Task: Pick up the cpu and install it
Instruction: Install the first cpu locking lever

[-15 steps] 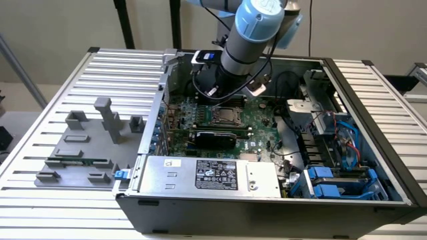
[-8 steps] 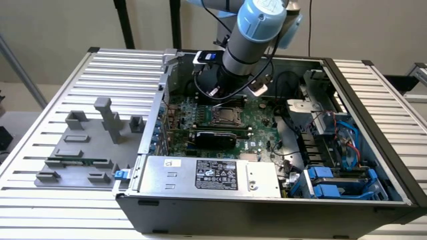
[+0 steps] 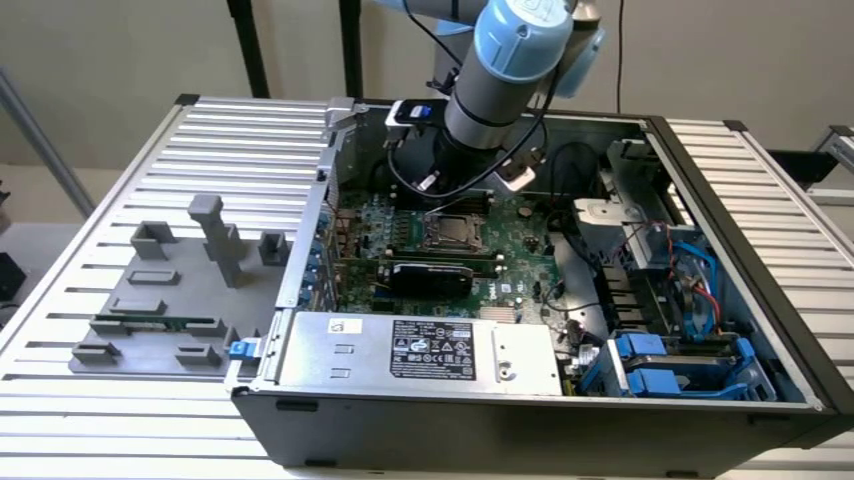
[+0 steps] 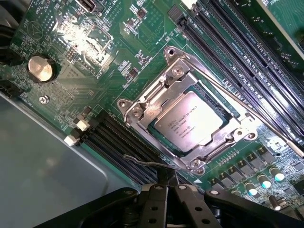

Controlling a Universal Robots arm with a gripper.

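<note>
Up close, the wrist view shows the cpu (image 4: pixel 190 124) seated in its metal socket frame (image 4: pixel 142 111) on the motherboard (image 4: pixel 133 42), with the pincer (image 4: pixel 167 183) pressed together, empty, just beside it. Only the exterior view shows the open computer case (image 3: pixel 534 420), the robot arm (image 3: pixel 501 60) and a grey fixture (image 3: pixel 160 300) on the slatted counter (image 3: pixel 80 400).

A plain beige wall (image 3: pixel 120 50) stands behind a ribbed metal table (image 3: pixel 80 400). Black poles (image 3: pixel 247 45) rise at the back, under soft, even light.
</note>
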